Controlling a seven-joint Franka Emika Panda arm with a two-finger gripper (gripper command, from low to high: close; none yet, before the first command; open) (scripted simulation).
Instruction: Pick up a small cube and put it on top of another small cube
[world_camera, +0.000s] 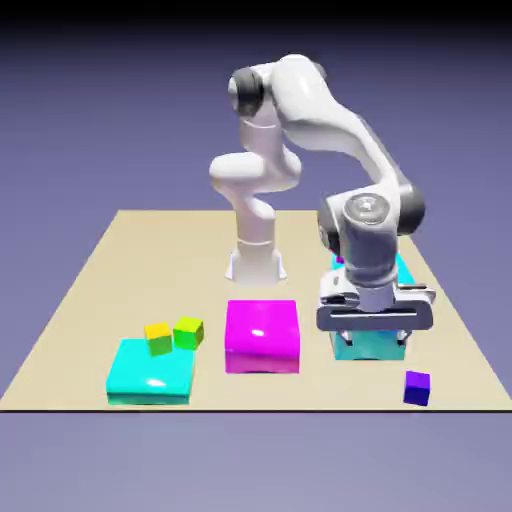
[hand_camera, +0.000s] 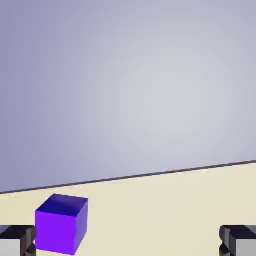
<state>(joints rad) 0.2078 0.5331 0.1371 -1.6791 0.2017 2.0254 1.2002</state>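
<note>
A small cube (world_camera: 417, 387), indigo, rests on the tan table near the front edge at the exterior view's right. In the hand view this small cube (hand_camera: 62, 223) sits low on the left, just inside the left fingertip (hand_camera: 15, 240). My gripper (world_camera: 375, 343) hangs low over a cyan block (world_camera: 352, 348), behind and to the left of the cube. The gripper (hand_camera: 128, 246) is open, its jaws wide apart with nothing between them. It does not touch the cube.
A big magenta block (world_camera: 262, 336) lies at the table's middle front. At the front left, a flat cyan block (world_camera: 150, 372) carries a small yellow cube (world_camera: 158, 338) and a small green cube (world_camera: 188, 332). The table's edge (hand_camera: 150, 174) crosses the hand view.
</note>
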